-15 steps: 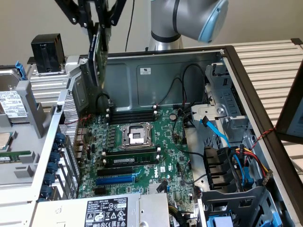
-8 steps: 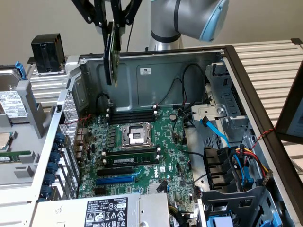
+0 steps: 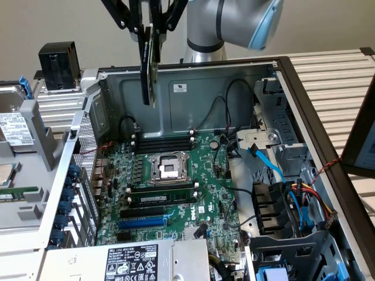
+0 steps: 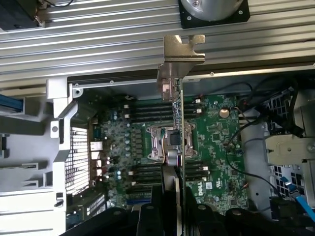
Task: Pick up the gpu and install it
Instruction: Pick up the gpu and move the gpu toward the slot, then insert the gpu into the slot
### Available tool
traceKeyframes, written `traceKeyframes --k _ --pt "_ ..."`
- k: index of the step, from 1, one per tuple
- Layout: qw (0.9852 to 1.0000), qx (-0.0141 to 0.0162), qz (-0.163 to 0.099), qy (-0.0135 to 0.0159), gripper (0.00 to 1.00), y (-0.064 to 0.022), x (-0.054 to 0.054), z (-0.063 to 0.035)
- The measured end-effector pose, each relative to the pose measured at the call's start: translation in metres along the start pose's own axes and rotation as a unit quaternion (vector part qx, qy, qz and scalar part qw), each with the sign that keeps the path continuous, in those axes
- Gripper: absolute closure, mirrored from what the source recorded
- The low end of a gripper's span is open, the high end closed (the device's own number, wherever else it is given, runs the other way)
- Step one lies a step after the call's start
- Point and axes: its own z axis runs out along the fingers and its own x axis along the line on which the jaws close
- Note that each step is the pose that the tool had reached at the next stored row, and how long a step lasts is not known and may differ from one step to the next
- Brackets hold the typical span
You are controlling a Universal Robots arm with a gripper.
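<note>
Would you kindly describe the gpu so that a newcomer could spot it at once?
Find the open case with its green motherboard facing up. Above the board, the pincer grips the gpu, a thin dark card hanging on edge. Unlike the memory sticks seated in the board, it is up in the air.

Robotics lab, open computer case [image 3: 193, 88], robot arm [image 3: 234, 17]

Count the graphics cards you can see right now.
1. The gpu hangs edge-on in the end effector, above the open case and the motherboard, not in a slot. Another could be hidden behind the power supply.
</note>
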Motion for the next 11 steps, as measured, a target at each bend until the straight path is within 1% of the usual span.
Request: traceKeyframes --k 6,9,10,11 --pt "1.0 0.0002 0.0 0.0007 0.72 0.0017 -0.02 0.0" --pt "1.0 0.0012 -0.001 0.0007 0.72 0.0019 -0.024 0.0015" --pt "1.0 0.0016 -0.005 0.0012 0.72 0.0018 -0.024 0.0026" --pt "0.9999 0.002 -0.015 0.0023 0.72 0.0017 -0.024 0.0034"
